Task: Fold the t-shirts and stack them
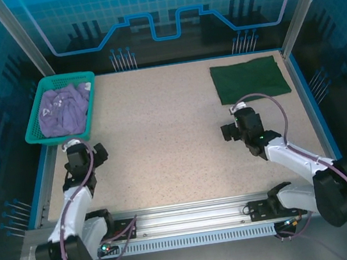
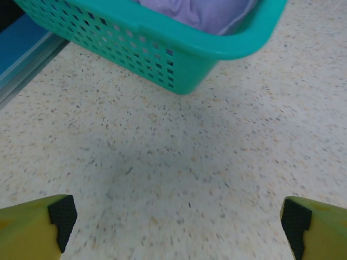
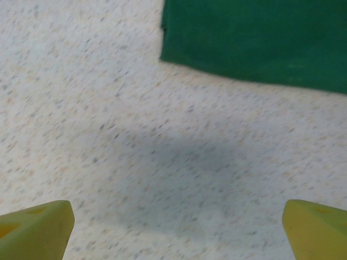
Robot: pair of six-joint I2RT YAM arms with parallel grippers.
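Note:
A dark green t-shirt (image 1: 250, 78) lies folded flat at the far right of the table; its near edge fills the top of the right wrist view (image 3: 255, 40). The lavender t-shirt (image 1: 62, 110) sits crumpled inside the teal mesh basket (image 1: 35, 123) at the far left, and its cloth shows over the basket rim in the left wrist view (image 2: 200, 13). My left gripper (image 1: 72, 146) hovers open just in front of the basket, nothing between its fingers (image 2: 60, 216). My right gripper (image 1: 240, 111) hangs open over bare table a little short of the green shirt.
The speckled table (image 1: 162, 144) stretches wide between the two arms. A blue rim borders it on the left and right, and metal posts stand at the back corners. The basket wall (image 2: 135, 49) stands close ahead of the left fingers.

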